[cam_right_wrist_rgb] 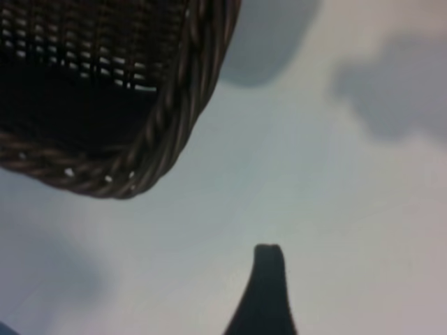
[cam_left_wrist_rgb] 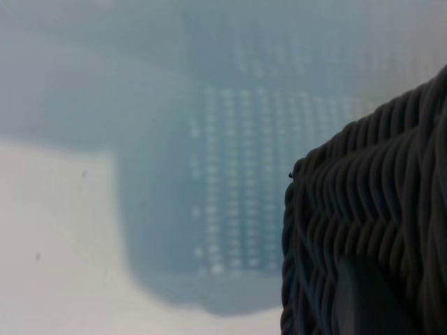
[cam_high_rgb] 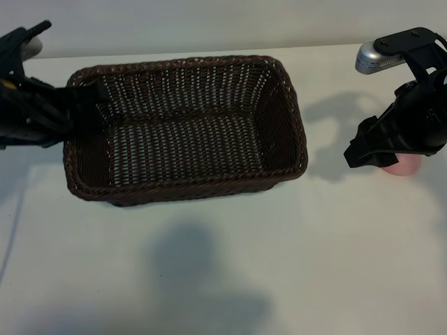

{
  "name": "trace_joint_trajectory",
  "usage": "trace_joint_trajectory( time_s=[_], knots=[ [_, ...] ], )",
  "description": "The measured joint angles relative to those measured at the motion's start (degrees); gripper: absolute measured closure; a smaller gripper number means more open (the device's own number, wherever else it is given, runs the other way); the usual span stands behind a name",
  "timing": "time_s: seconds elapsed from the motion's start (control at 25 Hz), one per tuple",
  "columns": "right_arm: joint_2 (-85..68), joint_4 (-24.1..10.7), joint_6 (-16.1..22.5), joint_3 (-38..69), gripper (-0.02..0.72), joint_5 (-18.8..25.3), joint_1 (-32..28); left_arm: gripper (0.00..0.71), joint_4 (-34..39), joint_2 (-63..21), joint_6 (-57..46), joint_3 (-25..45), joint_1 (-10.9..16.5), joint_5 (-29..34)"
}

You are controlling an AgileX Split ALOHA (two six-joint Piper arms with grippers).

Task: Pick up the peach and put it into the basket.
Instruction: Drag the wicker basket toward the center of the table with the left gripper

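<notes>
Your right gripper point(cam_high_rgb: 374, 155) is hovering wide open, holding nothing — peach point(cam_high_rgb: 401, 166) just behind its fingers, ungrasped. Left gripper point(cam_high_rgb: 84, 94) is pinching the basket point(cam_high_rgb: 188, 185) rim, nearly closed — carrying it through the air.

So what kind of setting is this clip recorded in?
Most likely a lab tabletop for robot manipulation: a plain white table, two black arms at its sides, and only a wicker basket and a peach as props.

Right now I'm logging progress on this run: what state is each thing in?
peach: on the table, outside the basket, mostly hidden under the right gripper.
basket: held above the table, nothing visible inside.
left gripper: at the basket's left rim.
right gripper: open, over the peach.
</notes>
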Motion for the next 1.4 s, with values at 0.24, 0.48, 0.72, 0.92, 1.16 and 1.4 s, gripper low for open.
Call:
trace_joint_trajectory(
  time_s=[0.24,0.48,0.72,0.92,1.16,1.4],
  knots=[
    [0.0,0.0,0.0,0.0,0.108,0.17,0.0,0.548,0.0,3.85,1.02,-3.16,0.0,1.06],
    [0.0,0.0,0.0,0.0,0.108,0.17,0.0,0.548,-0.07,7.8,1.73,-7.37,-0.29,1.27],
    [0.0,0.0,0.0,0.0,0.108,0.17,0.0,0.548,-0.69,11.84,2.06,-11.22,-3.43,0.85],
    [0.0,0.0,0.0,0.0,0.108,0.23,0.0,0.548,-1.74,15.93,2.06,-13.37,-5.36,-0.79],
    [0.0,0.0,0.0,0.0,0.108,0.34,0.0,0.548,-2.12,19.88,2.2,-14.68,-5.52,-1.93],
    [0.0,0.0,0.0,0.0,0.108,0.34,0.0,0.548,-5.91,22.96,6.21,-14.74,-5.52,-3.05]
  ],
)
